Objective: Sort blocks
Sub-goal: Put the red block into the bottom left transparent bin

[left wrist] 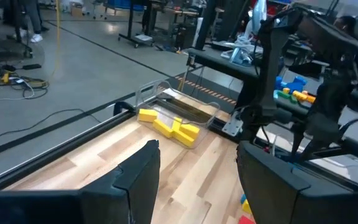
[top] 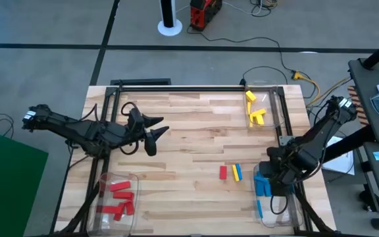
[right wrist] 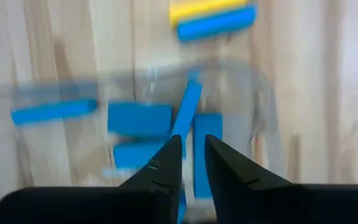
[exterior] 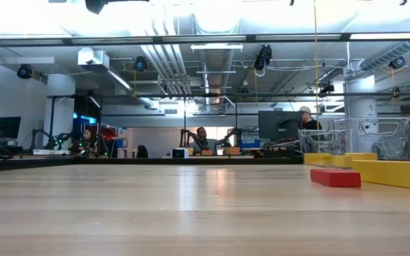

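From above, the pale wooden table [top: 189, 158] carries three clear plastic bins. The bin at the near left [top: 115, 197] holds the red blocks [top: 120, 197], the bin at the far right [top: 263, 105] the yellow blocks [top: 255, 112], and the bin at the near right [top: 272, 201] the blue blocks [top: 262, 186]. A red, a yellow and a blue block [top: 232, 172] lie side by side on bare wood just left of the blue bin. The left gripper [top: 156, 131] hovers over the table's left half, fingers spread wide and empty. The right gripper [top: 268, 172] hangs over the blue bin.

At table height, a loose red block [exterior: 335, 177] and a yellow one [exterior: 390, 173] lie at the right.

The left wrist camera faces the yellow bin.

The right wrist camera shows its fingers [right wrist: 166, 163] narrowly parted, holding nothing, above the blue blocks.
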Action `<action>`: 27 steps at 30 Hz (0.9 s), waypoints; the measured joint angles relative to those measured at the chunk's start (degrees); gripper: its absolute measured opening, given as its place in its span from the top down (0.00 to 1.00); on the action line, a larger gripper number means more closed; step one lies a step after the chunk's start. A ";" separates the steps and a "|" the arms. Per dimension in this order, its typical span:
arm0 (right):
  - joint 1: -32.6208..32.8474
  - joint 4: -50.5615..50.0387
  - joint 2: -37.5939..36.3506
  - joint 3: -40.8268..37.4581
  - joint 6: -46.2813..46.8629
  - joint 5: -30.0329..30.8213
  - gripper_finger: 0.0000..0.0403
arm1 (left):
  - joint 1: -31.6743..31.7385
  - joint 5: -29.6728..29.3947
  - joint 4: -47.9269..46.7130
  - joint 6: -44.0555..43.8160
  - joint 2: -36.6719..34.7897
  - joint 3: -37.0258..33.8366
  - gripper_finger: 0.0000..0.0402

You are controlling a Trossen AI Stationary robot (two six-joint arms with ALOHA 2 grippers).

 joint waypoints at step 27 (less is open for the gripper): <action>-20.17 9.55 -2.86 14.93 -14.14 25.12 0.98 | 3.10 4.57 22.37 3.09 20.30 5.20 0.53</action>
